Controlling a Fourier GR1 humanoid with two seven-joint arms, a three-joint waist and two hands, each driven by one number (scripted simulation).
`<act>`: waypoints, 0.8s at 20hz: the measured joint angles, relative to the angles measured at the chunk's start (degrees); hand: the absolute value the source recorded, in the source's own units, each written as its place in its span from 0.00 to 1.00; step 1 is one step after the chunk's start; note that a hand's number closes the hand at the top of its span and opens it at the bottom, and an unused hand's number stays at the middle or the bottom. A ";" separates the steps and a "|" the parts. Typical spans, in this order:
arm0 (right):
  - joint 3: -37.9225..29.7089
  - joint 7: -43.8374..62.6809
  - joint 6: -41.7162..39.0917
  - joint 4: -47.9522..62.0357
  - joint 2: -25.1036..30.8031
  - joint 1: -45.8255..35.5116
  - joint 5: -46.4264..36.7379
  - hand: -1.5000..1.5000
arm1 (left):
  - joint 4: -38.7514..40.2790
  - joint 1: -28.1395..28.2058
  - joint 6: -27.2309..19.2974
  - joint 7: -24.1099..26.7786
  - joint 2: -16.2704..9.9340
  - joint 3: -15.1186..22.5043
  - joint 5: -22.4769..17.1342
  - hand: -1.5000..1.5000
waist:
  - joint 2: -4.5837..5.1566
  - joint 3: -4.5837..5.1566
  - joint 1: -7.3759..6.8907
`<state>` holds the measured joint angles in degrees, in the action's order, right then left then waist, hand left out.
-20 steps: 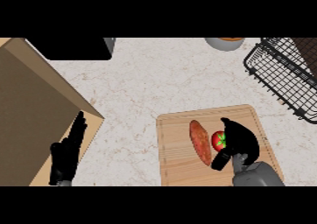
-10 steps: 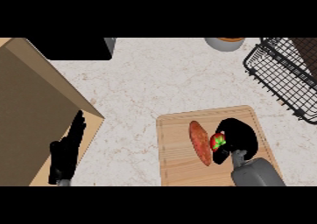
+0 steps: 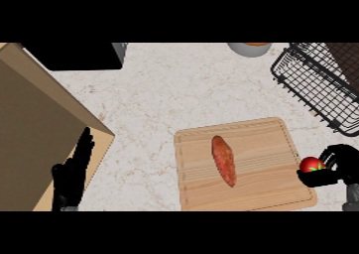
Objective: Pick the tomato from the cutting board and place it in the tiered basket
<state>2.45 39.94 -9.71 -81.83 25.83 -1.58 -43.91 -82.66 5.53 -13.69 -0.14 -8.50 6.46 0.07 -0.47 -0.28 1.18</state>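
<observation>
Red tomato (image 3: 311,164) sits betw. curled right hand (image 3: 337,168) fingers (image 3: 334,151).

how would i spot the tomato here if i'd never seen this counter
Find the wooden cutting board at lower right. At its right edge the right hand is curled round the tomato: small, round, red with a green top, unlike the long orange-red vegetable on the board.

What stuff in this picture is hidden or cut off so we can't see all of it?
Head view:
- Tomato: partly hidden by the curled fingers of the right hand holding it.
- Tiered basket: its right part runs past the picture's edge, so its tiers cannot be made out.
- Bowl: cut off at the top; its contents are unclear.
- Left hand: open, cut off at the wrist by the lower edge.
</observation>
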 measured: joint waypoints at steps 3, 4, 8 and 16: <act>-5.90 -2.36 2.17 -0.75 2.69 2.05 2.52 1.00 | 0.59 -0.57 -0.07 0.01 0.29 -0.13 0.19 0.50 | 0.03 0.00 -0.06; -7.50 -2.83 2.77 -1.73 3.29 3.02 3.16 1.00 | 0.96 -0.61 -0.22 0.66 0.60 -0.04 0.42 0.50 | 0.01 0.00 -0.08; -14.66 -1.92 4.47 -8.32 4.03 3.76 7.89 1.00 | 0.41 -0.20 -0.17 0.11 0.32 -0.18 0.60 0.50 | -0.12 0.07 0.22; -27.10 4.62 4.79 -28.17 7.59 2.81 14.53 1.00 | 0.26 0.43 -0.06 0.58 0.35 -0.44 0.74 0.50 | -0.33 0.15 0.66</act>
<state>-24.65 44.56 -4.92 -110.00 33.43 1.23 -29.37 -82.40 5.95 -13.76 0.45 -8.15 6.03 0.81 -0.81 -0.13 1.84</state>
